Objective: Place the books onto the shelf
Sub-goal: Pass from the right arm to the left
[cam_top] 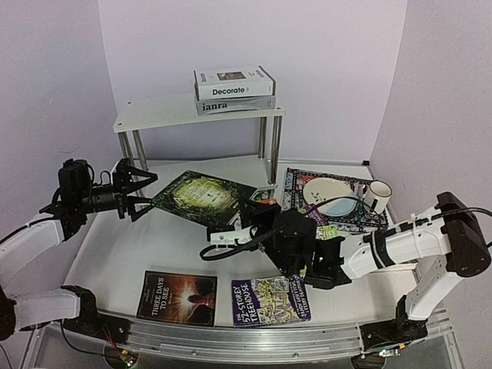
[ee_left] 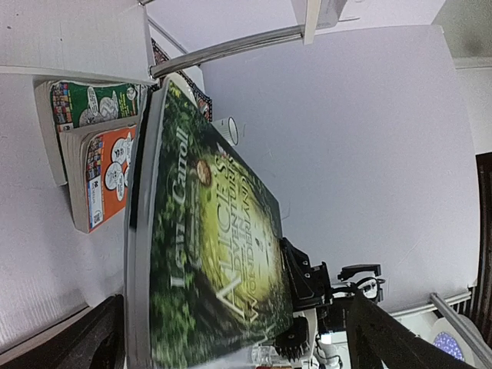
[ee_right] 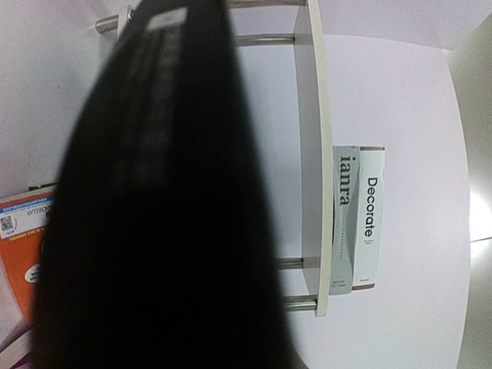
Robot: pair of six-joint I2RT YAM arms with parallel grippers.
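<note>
The white shelf (cam_top: 165, 114) stands at the back with a white "Decorate" book (cam_top: 234, 81) stacked on a grey "ianra" book (cam_top: 231, 104). A green Alice book (cam_top: 201, 196) is tilted up off the table at the centre. My right gripper (cam_top: 246, 220) is shut on its near right corner, and in the right wrist view the book's dark cover (ee_right: 154, 215) hides the fingers. My left gripper (cam_top: 137, 189) is open at the book's left end, and the book (ee_left: 215, 231) lies between its fingers (ee_left: 96, 338). Orange (ee_left: 104, 181) and green (ee_left: 92, 104) Treehouse books lie beneath.
"Three Days to See" (cam_top: 177, 298) and a purple Treehouse book (cam_top: 270, 301) lie near the front edge. A patterned placemat (cam_top: 296, 184) at the right carries a plate (cam_top: 327, 196) and a mug (cam_top: 377, 196). The shelf's chrome legs (cam_top: 275, 150) stand just behind the lifted book.
</note>
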